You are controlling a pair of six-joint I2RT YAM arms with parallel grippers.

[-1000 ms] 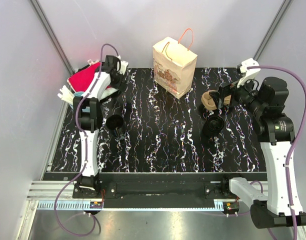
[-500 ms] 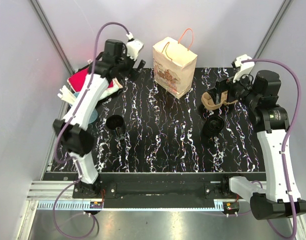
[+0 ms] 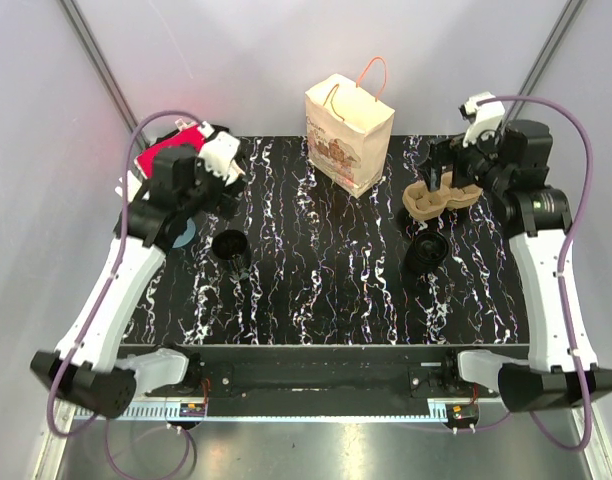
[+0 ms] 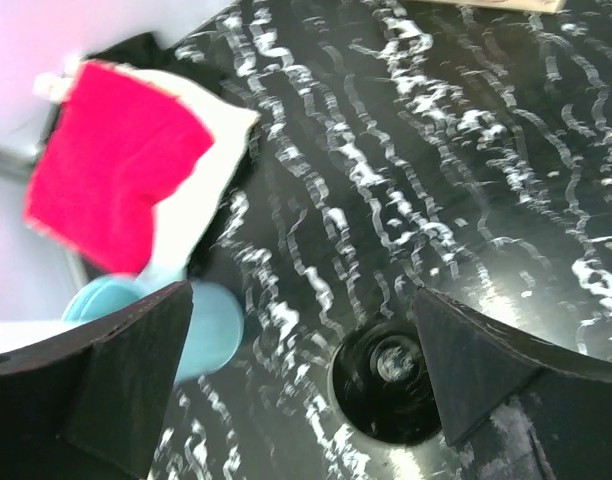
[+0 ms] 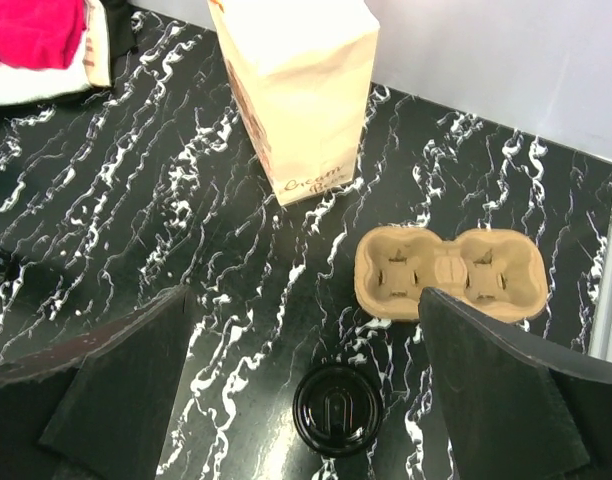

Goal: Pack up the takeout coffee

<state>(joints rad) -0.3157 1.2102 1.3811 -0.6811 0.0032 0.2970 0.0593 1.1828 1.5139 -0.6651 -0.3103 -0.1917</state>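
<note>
Jaws on both arms are standing wide apart, released, with nothing between them.

The left jaws are hanging over the left side of the worktop (image 3: 326,270). Straight beneath them a black cup (image 4: 386,380) is standing upright on the marbled surface, and it looks open at the top. Just beside it, partly hidden behind one finger in the left wrist view, a blue cup holding white sticks is standing upright. Beyond that, at the far left corner, a red cloth (image 4: 111,190) is resting on something white.

The right jaws are hovering over the right side, pointing well forward. Below them a lidded cup (image 5: 336,408) is sitting upright. Just beyond it, apart but close, a cup carrier (image 5: 451,272) of brown pulp is lying flat with its two wells unfilled.

Further out, a paper bag (image 5: 296,95) is standing upright near the far edge in the middle, its orange handles sticking up, to the left of the carrier and apart from it. From above, the black cup (image 3: 230,245) and the lidded cup (image 3: 427,250) are sitting well apart, one on each side, with the paper bag (image 3: 348,135) behind and between them.
</note>
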